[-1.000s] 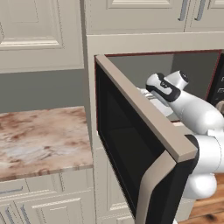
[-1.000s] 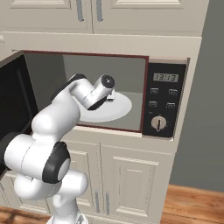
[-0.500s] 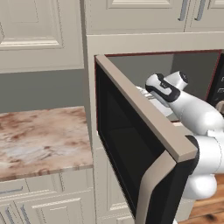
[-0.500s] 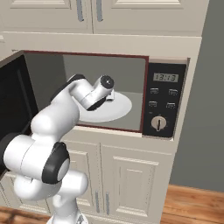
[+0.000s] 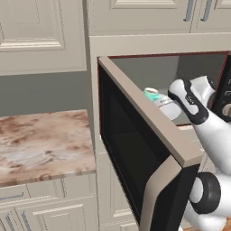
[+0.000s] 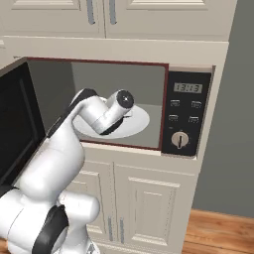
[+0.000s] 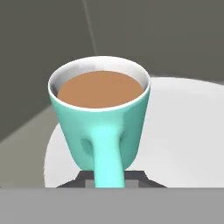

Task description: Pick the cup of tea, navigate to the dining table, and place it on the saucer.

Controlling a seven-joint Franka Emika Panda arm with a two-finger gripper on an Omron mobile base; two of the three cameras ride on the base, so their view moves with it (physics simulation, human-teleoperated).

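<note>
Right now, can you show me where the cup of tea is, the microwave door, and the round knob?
cup of tea (image 7: 103,127), hand view, on its teal side wall above the handle.
microwave door (image 5: 131,149), left base view, on its dark inner window.
round knob (image 6: 179,140), right base view, on the knob's face.

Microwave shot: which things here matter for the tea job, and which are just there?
Job: cup of tea, gripper reaching at its handle.
Just there: microwave turntable plate, open door, control panel, marbled counter, cabinets.
</note>
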